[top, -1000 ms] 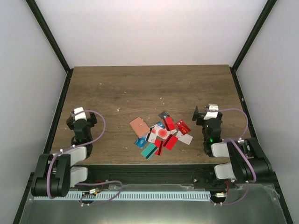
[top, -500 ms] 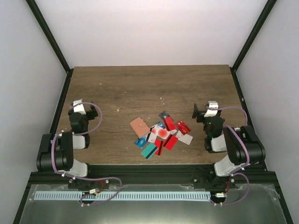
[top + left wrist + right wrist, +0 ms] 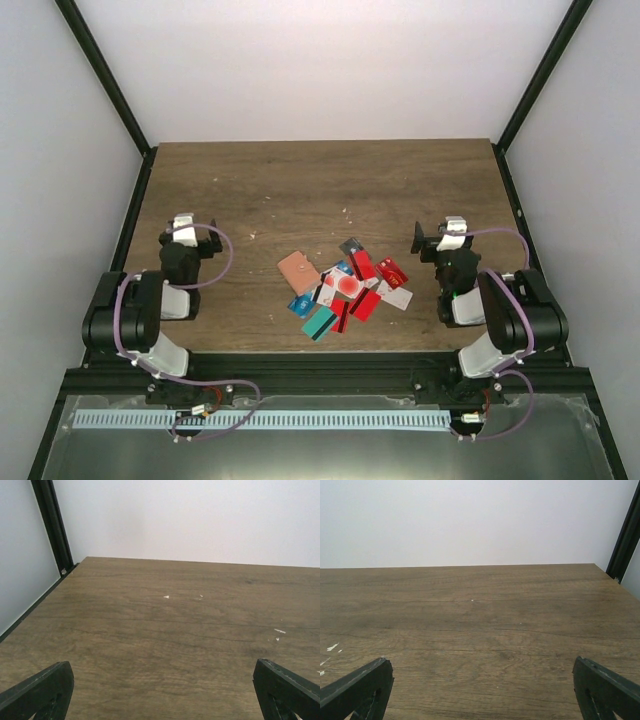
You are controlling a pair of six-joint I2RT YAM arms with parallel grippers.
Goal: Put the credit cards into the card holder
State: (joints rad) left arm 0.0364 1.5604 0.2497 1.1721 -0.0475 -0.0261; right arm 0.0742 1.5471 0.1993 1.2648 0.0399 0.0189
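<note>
The salmon-brown card holder [image 3: 298, 270] lies flat near the table's middle. Just right of it, the credit cards [image 3: 352, 288] lie in a loose overlapping pile: several red, a teal one [image 3: 319, 322], a blue one [image 3: 300, 305], and white ones. My left gripper [image 3: 188, 241] is open and empty, low over the table far left of the holder. My right gripper [image 3: 443, 241] is open and empty just right of the pile. Both wrist views show only bare wood between the wide-apart left fingertips [image 3: 50, 687] and right fingertips [image 3: 370, 682]; holder and cards are out of those views.
The wooden table [image 3: 300, 190] is walled by white panels with black corner posts [image 3: 105, 75]. Small white specks [image 3: 166, 597] dot the wood. A metal rail runs along the near edge [image 3: 300, 415].
The left arm has folded upright and its gripper has shifted right and slightly farther onto the table. The right arm also rose early on, then stayed still. Cards and holder have not moved.
</note>
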